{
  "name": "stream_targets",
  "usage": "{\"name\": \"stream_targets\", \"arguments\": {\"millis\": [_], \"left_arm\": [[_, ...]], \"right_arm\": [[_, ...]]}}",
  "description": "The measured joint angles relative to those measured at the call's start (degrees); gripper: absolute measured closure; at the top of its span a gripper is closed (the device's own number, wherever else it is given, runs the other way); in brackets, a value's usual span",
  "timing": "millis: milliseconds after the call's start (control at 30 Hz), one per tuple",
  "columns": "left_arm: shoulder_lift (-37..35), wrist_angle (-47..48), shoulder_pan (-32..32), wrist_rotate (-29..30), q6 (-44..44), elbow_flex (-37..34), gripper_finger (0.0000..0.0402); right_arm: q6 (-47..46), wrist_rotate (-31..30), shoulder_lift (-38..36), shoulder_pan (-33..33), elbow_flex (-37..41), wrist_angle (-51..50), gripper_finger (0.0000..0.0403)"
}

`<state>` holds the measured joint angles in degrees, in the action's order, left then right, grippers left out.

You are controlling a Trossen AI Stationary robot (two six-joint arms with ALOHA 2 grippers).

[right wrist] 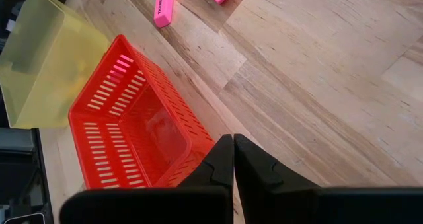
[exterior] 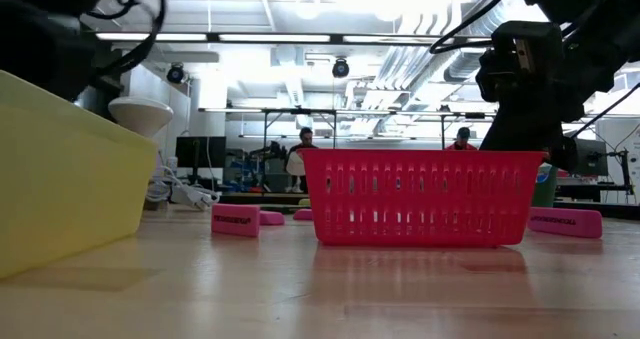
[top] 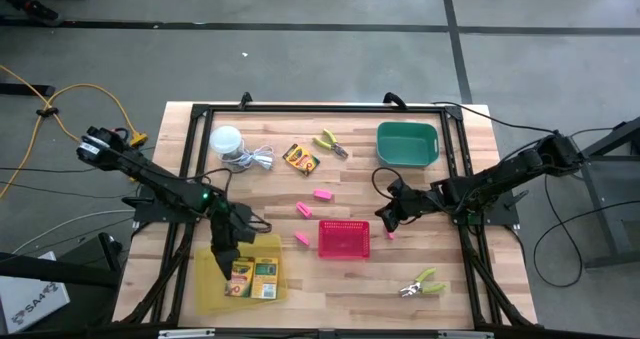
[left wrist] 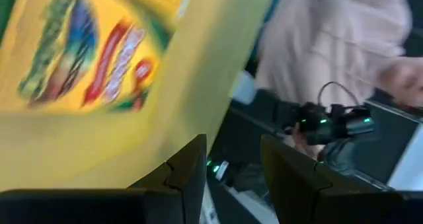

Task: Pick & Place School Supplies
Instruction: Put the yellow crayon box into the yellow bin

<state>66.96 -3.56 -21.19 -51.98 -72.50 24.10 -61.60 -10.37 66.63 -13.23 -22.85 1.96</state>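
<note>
— Yellow tray wall, smooth and translucent, sits closest to you in the low view. Where's your left gripper?

— Over that tray. Its fingers stand apart with nothing between them. Just past the fingertips you've got two crayon boxes: one crayon box and a second crayon box, flat printed cardboard, lying side by side in the tray. Their long axes run roughly in line with the gripper's reach.

— And your right gripper?

— Pressed closed and holding nothing; the two dark fingers meet flat against each other. It hangs just beside the red basket, a slotted plastic rectangle. One small pink eraser lies on the wood right by its tip; you can't tell whether they touch.

— Other supplies?

— Well away from either gripper: a third crayon box lying askew, three more pink blocks left of the right gripper, and two green-handled pliers, one pair beyond the basket, the other pair behind the right gripper on its near side.
</note>
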Motion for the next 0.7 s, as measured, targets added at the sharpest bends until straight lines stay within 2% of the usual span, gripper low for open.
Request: {"name": "stream_targets", "arguments": {"millis": [200,433,700], "left_arm": [[0.0,-15.2,7.3,-5.1,0.0,0.0,0.0263],[0.0,-31.2,19.9,-12.3,-3.7,0.0,0.0263],[0.0,-51.6,33.4,-17.8,-10.0,0.0,0.0263]], "right_arm": [[0.0,0.0,0.0,0.0,0.0,0.0,0.0401],[0.4,0.0,0.0,0.0,0.0,0.0,0.0401],[1.5,0.0,0.0,0.0,0.0,0.0,0.0401]]}}
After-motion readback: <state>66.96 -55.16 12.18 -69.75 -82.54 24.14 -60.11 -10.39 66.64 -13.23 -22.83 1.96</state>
